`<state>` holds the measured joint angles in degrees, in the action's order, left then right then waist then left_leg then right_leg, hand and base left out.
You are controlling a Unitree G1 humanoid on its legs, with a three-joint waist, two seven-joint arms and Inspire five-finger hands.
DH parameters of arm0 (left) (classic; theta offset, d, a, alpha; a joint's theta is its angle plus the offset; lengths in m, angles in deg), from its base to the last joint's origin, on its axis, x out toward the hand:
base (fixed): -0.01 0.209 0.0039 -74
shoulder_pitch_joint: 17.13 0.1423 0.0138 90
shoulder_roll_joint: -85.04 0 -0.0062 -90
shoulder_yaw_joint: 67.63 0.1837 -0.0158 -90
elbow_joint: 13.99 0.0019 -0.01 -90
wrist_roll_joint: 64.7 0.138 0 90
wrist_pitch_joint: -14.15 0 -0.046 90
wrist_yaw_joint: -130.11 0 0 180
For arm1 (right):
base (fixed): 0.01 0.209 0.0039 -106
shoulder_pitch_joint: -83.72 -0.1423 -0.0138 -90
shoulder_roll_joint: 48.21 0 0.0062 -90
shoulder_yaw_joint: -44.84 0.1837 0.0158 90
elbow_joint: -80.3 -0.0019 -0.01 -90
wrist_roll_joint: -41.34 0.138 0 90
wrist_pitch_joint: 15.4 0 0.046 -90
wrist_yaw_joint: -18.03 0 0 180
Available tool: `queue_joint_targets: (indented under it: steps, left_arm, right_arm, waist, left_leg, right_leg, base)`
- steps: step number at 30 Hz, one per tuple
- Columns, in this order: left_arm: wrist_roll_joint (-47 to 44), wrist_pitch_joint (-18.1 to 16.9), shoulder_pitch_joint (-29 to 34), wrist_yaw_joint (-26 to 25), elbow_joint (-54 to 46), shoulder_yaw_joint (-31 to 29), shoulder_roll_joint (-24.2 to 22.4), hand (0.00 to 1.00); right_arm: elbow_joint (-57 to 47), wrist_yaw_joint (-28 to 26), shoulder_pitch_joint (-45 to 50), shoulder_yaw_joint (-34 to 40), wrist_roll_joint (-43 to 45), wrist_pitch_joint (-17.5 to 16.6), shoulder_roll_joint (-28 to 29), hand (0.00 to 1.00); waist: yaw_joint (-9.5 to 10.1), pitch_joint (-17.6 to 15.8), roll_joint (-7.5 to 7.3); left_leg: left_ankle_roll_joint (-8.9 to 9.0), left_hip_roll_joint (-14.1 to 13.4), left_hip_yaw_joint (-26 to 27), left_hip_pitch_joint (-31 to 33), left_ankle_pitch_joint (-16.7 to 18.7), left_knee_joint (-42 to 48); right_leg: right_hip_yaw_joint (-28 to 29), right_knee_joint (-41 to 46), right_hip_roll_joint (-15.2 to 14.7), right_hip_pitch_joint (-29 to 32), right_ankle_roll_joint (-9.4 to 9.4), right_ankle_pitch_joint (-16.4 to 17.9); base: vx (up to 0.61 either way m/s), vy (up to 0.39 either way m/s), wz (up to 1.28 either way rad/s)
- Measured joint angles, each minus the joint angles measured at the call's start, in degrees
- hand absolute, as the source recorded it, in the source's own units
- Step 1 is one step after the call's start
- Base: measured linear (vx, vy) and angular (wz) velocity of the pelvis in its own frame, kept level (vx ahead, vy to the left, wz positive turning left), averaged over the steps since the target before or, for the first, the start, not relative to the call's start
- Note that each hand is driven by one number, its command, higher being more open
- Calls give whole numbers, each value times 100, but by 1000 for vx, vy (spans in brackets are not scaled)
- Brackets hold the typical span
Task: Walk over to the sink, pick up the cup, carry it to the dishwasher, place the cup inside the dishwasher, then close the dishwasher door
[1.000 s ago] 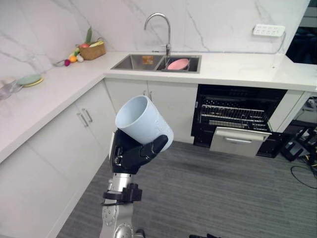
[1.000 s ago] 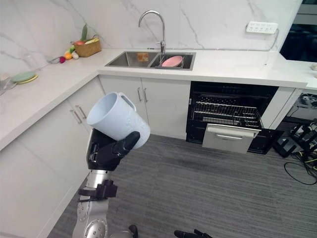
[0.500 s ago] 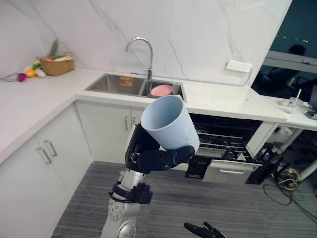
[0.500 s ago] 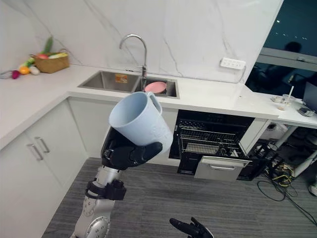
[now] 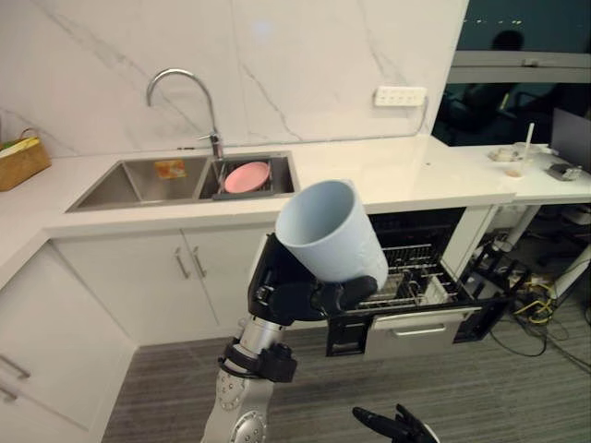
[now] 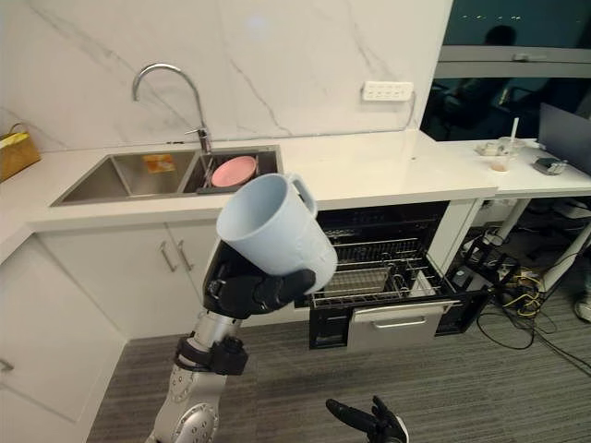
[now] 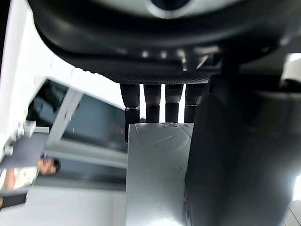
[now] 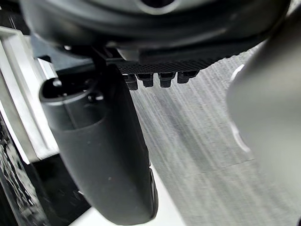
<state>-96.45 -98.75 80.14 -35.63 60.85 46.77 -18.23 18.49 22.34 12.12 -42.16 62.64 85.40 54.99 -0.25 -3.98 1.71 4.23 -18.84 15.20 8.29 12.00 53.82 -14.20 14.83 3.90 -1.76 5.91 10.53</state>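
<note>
**Cup's in the left hand, dishwasher sits ahead and to the right**

The whole next move hangs on one thing: where the open dishwasher (image 5: 420, 325) lies from the cup (image 5: 328, 235). The cup is up in the air, held by the left hand (image 5: 294, 297) at about counter height. The dishwasher is past it, lower down and off to the robot's right, with its rack (image 5: 406, 279) pulled out over the front panel. So I'd guess the carry has to go forward, right and down.

The grip looks solid. The fingers (image 7: 151, 101) and thumb are curled round the lower part of the cup's wall, and the left wrist view shows the pale side of the cup pressed right up against the palm.

The cup isn't upright. Its long axis leans, with the mouth up and towards the robot's left and the base down and towards the right, buried in the hand. In the right eye view the handle (image 6: 303, 192) sticks out near the rim on the side facing the dishwasher. My guess is it needs some wrist roll before it sits in the rack properly.

The right hand (image 6: 365, 420) hangs low near the floor with its fingers loosely spread, holding nothing. It's actually on the dishwasher's side, which might be handy for the door later.

The sink (image 5: 129, 185) is off to the left — well apart from the cup.
</note>
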Motion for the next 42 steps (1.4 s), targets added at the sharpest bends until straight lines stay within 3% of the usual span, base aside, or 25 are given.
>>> queue_joint_targets:
  steps: [3,5,7,8,9,10,13,14,19,20,22,24,27,30,34,38,42]
  left_arm:
    - [-43,-57,1,-73,-4,-78,-112,0]
    - [-62,-134,1,-199,-7,-81,-152,0]
    - [-56,-180,1,-398,-7,-77,-171,0]
    - [-17,-277,5,-512,-15,-53,-182,0]
    - [25,-359,10,-569,-17,-40,-174,0]
    - [44,-484,57,-668,-21,-57,-98,0]
    - [18,-838,36,-1103,-99,-287,-72,0]
    - [26,-910,-18,-1344,-98,-414,-73,0]
    - [745,-940,-130,-2031,-98,-615,-64,0]
    - [1016,-844,-169,-2158,-97,-754,-47,0]
    - [1282,-697,-182,-2221,-93,-1210,115,0]
    - [1253,-607,-199,-2078,-93,-1735,251,0]
    - [1286,-519,-142,-2023,-92,-2203,271,0]
    - [1989,-338,-123,-2175,25,-1954,267,0]
    - [3140,-78,-317,-2546,476,-1208,279,0]
    - [4102,273,-535,-2988,864,-787,271,0]
    - [4384,403,-600,-3465,1118,-819,278,0]
  right_arm:
    - [-9,32,-137,-10,50,-108,-2,100]
    - [-7,87,-290,-14,111,-166,5,100]
    - [-10,182,-379,-11,161,-302,0,100]
    - [-10,263,-368,-9,163,-347,-10,100]
    - [21,284,-366,-5,162,-367,-20,100]
    - [87,341,-355,0,162,-369,70,100]
    - [14,580,-260,1,161,-418,522,100]
    - [-78,795,-232,-89,157,-425,568,100]
    - [-1111,1393,-327,10,-148,-534,563,100]
    - [-1187,1057,-391,113,-186,-1278,557,100]
    - [-1849,1003,-513,474,-549,-1309,528,100]
    - [-2457,384,-501,1336,-611,-1689,381,100]
    - [-3423,-562,-371,2702,-182,-2167,-291,100]
    - [-4417,-1349,-544,2637,348,-2579,-552,100]
    - [-4849,-1976,-1045,1302,392,-2577,-556,100]
    - [-4822,-2269,-1339,99,402,-2105,-572,100]
    - [-4669,-2263,-1340,-34,410,-1910,-591,100]
  waist:
    - [134,109,-13]
    - [159,141,-51]
    - [189,152,-49]
    - [202,197,8]
    - [209,240,33]
    - [198,378,-95]
    - [118,558,-474]
    - [92,597,-528]
    - [84,649,-510]
    - [80,645,-490]
    - [-4,657,-434]
    - [-148,652,-435]
    - [-291,618,-446]
    - [-464,616,-445]
    - [-480,599,-423]
    - [-350,506,-282]
    - [-361,504,-279]
  left_leg:
    - [-39,281,-61,-108,183,-2062]
    - [-8,497,-379,-209,112,-3091]
    - [7,631,-683,-242,-253,-3596]
    - [-47,596,-641,-364,-857,-3992]
    - [279,563,-637,-398,-1052,-4029]
    - [266,702,-429,-544,-947,-4045]
    - [107,1013,-2,-767,-860,-4300]
    - [45,1077,154,-882,-818,-4420]
    - [-57,1179,635,-1118,-796,-4751]
    - [-13,1115,817,-1137,-832,-4766]
    - [13,999,1072,-1137,-828,-4756]
    - [23,980,1155,-1103,-820,-4767]
    - [24,994,1186,-1113,-820,-4832]
    - [24,1000,1250,-1178,-820,-4878]
    - [16,1070,1272,-1176,-822,-4923]
    - [-61,1230,1187,-1176,-909,-5036]
    - [-82,1271,1123,-1141,-923,-5033]
  right_leg:
    - [624,-71,-14,-39,-17,-37]
    - [1053,-55,-111,-57,-140,-19]
    - [1490,34,-250,-122,-384,112]
    - [1757,146,-299,-192,-622,254]
    - [1868,194,-314,-206,-726,337]
    - [2042,208,-485,-218,-839,397]
    - [2075,-86,-895,-227,-1119,277]
    - [1948,-235,-997,-264,-1238,148]
    - [1279,-628,-1190,-184,-1199,-189]
    - [1152,-755,-1159,-123,-1184,-342]
    - [1098,-945,-1043,-53,-1133,-599]
    - [1075,-1146,-999,-57,-1122,-735]
    - [1017,-1222,-999,-81,-1146,-788]
    - [1008,-1316,-992,-93,-1164,-886]
    - [1008,-1524,-1035,-116,-1186,-1044]
    - [997,-1596,-1130,-104,-1229,-1122]
    - [954,-1615,-1160,-105,-1240,-1130]
  base:
    - [263,68,-94]
    - [317,194,-112]
    - [331,325,-114]
    - [254,324,-89]
    - [279,441,-90]
    - [215,373,-63]
    - [113,267,-56]
    - [41,201,-55]
    - [-2,73,-50]
    - [18,26,-72]
    - [42,-20,-74]
    - [36,-28,-34]
    - [45,-11,-5]
    - [-11,-4,-17]
    - [-84,11,-9]
    - [-78,30,0]
    - [-10,2,7]
